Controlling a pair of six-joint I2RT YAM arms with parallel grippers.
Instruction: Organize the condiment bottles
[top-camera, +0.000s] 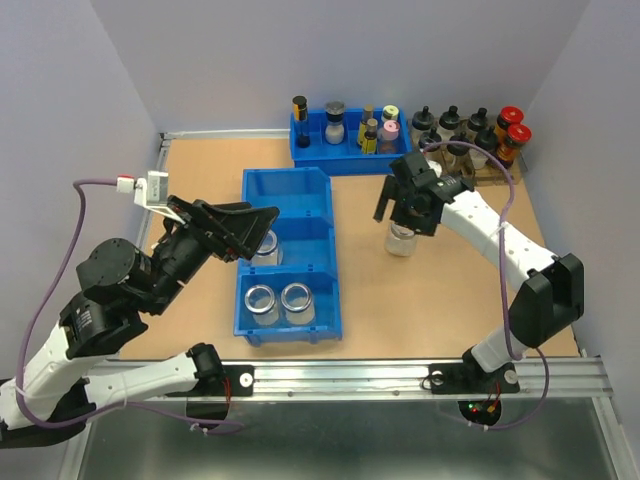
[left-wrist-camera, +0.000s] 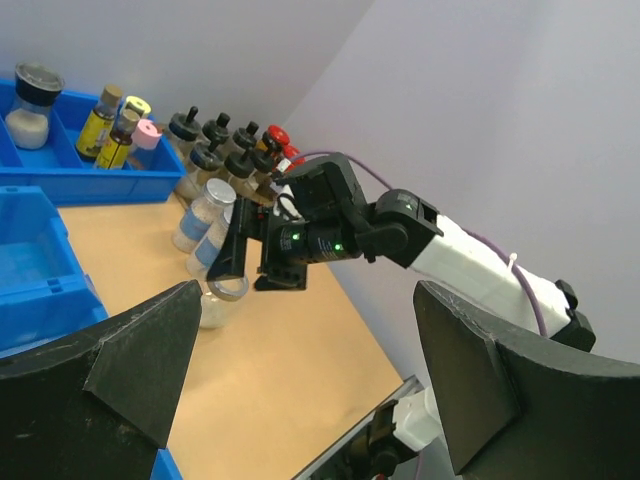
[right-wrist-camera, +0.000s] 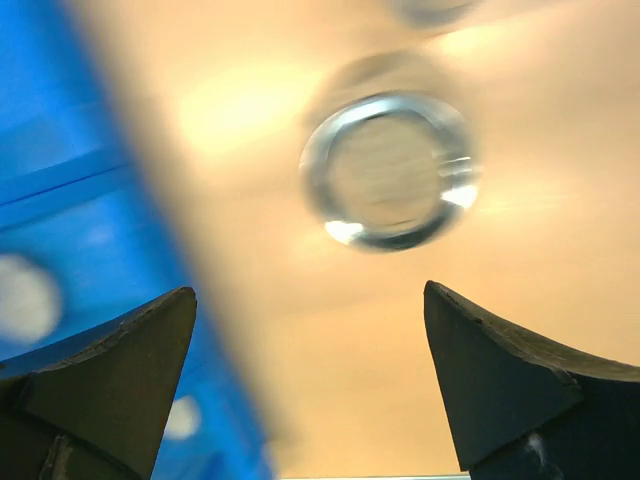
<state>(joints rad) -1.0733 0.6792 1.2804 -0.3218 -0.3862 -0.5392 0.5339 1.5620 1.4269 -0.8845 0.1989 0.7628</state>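
Glass, clear, with a silvery rim: open jar upright on the bare bench, between the blue bin and the right edge, about midway from near edge to far. Probably stiff, fairly weighty for its size, slick on the walls, and breakable if dropped or knocked against the bin wall. No lid, so best taken across the outside of the body just under the rim, one finger on each side, squarely from above. Not by the rim lip alone, for fear of a slip.

Right gripper poised directly over that jar, pointing down, jaws spread as wide as they go, nothing between them. In the wrist view, rim ring blurred, ahead of the fingertips and a little off centre. Right arm reaching inward from its base at the near edge, elbow raised, wrist bent down.

Left gripper likewise wide open and empty, held high at the bin's left side, pointing sideways, partly hiding a middle jar from above. Near pair of jars side by side in the near compartment. Red-lidded jars toward the far right corner, just beside the black-capped bottles.
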